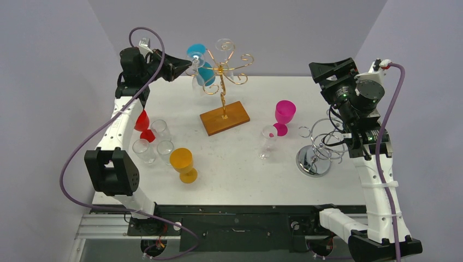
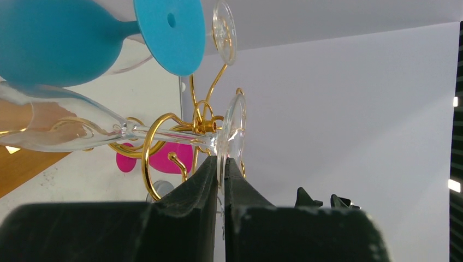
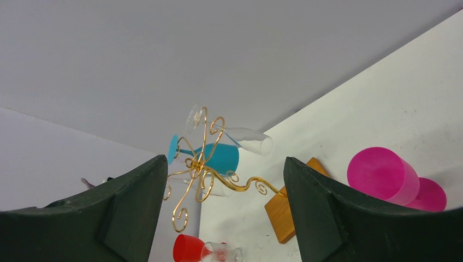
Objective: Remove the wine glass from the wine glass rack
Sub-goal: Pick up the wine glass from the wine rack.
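Note:
The gold wine glass rack (image 1: pixel 223 82) stands on its wooden base (image 1: pixel 224 118) at the back middle of the table. A clear wine glass (image 2: pixel 54 128) hangs on it bowl down, its stem running through a gold loop (image 2: pixel 150 142). My left gripper (image 2: pixel 220 161) is shut on the rim of that glass's foot (image 2: pixel 235 125); from above the gripper (image 1: pixel 183 68) sits at the rack's left side. A teal glass (image 1: pixel 202 68) and another clear glass (image 1: pixel 225 46) also hang there. My right gripper (image 3: pixel 224 164) is open and empty, raised at the far right (image 1: pixel 330 73), facing the rack (image 3: pixel 202 164).
A chrome wire stand (image 1: pixel 316 155) stands under the right arm. A pink glass (image 1: pixel 284 115) and a small clear glass (image 1: pixel 267 139) are right of centre. At the left are an orange goblet (image 1: pixel 183 164), a red glass (image 1: pixel 143 124) and clear tumblers (image 1: pixel 158 142).

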Motion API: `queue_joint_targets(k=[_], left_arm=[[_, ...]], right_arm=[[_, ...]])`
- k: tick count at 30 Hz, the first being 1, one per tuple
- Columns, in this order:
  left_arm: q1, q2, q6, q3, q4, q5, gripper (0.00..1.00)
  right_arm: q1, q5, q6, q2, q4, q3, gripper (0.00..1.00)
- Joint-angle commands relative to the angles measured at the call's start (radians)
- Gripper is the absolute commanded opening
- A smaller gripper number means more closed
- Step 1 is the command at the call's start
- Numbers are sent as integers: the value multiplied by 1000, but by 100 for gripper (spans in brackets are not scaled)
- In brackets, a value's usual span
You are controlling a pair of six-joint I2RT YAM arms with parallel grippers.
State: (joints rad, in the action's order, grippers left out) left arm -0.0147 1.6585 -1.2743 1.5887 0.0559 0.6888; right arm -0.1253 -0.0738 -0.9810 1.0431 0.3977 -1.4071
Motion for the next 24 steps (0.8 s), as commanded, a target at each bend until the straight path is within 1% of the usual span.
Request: queue_joint_targets(k=[1, 7, 24], left_arm=[[-28, -8, 17, 69, -64, 8, 0], [-44, -34, 35, 46, -58, 16, 0], [-41, -229, 61, -120, 13, 21, 0]], right_arm=[[-4, 24, 5, -28, -46, 5, 73], [-3, 24, 5, -30, -47, 10, 73], [-6, 9, -8, -28, -62, 26, 73]])
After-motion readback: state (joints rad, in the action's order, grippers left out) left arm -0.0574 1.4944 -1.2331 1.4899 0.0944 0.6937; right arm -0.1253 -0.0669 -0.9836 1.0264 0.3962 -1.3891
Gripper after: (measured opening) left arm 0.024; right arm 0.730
